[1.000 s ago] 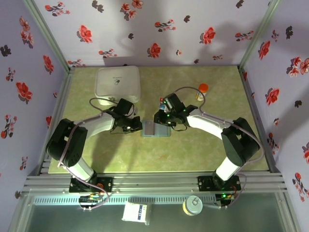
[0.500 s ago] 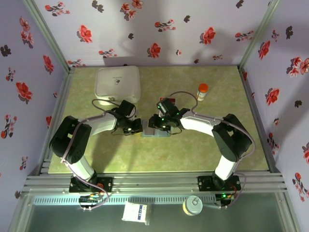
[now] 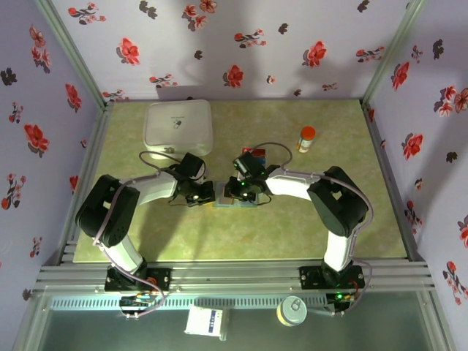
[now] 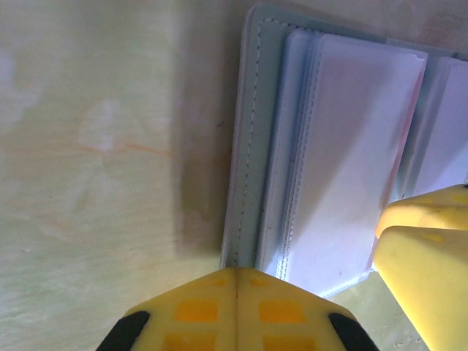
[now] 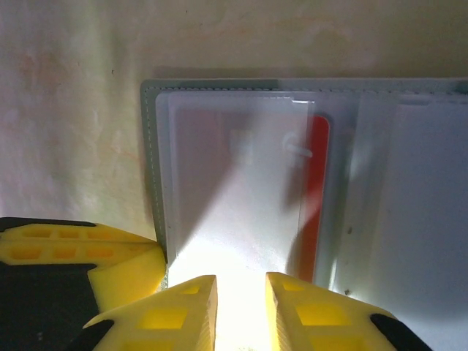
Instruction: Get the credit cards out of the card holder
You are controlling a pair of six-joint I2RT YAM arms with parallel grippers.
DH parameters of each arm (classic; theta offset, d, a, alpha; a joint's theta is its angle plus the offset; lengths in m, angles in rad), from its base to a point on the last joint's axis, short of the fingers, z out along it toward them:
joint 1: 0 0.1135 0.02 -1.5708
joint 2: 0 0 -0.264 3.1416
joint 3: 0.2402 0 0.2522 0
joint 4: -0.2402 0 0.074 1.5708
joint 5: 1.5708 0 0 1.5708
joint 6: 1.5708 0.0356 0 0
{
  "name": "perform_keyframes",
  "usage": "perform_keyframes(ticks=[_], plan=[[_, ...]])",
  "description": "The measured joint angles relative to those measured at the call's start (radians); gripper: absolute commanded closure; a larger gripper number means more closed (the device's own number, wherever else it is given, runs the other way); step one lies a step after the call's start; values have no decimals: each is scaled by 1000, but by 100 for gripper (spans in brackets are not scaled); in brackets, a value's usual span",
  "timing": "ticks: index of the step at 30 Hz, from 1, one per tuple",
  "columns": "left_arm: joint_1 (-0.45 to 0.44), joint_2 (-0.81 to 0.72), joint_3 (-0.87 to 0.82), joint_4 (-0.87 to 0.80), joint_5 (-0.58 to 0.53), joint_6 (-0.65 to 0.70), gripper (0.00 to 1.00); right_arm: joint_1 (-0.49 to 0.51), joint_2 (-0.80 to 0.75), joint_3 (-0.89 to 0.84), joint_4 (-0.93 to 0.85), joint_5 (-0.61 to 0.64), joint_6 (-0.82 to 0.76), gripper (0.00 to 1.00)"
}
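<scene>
Left gripper (image 4: 235, 292): fingers pressed together, holding nothing, tip at the edge of the card holder (image 4: 252, 146). Right gripper (image 5: 241, 303): fingers narrowly spread over the edge of a clear sleeve (image 5: 234, 168); no clamp discernible.

Count: one card holder, lying open on the table (image 3: 292, 227) between both grippers; one red-orange card (image 5: 319, 183), inside that sleeve.

The right wrist view resolves the card. The left wrist view renders the sleeves pale, contents indistinct. The top view adds one white box (image 3: 178, 126) and one orange-capped bottle (image 3: 307, 137), well apart.
</scene>
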Motion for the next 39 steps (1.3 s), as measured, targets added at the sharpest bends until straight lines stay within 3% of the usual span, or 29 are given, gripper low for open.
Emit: perform_keyframes(ticks=[13,30,39], plan=[[0,1,0,0,-4,0,100,0,0,2,-42,42,-3,73],[0,-63,2,-11,-18,-14,100,0,-4,-11,-51,60,-8,91],[-5,-90,5,43,1,-83,87,0,-10,-35,-18,59,-11,96]])
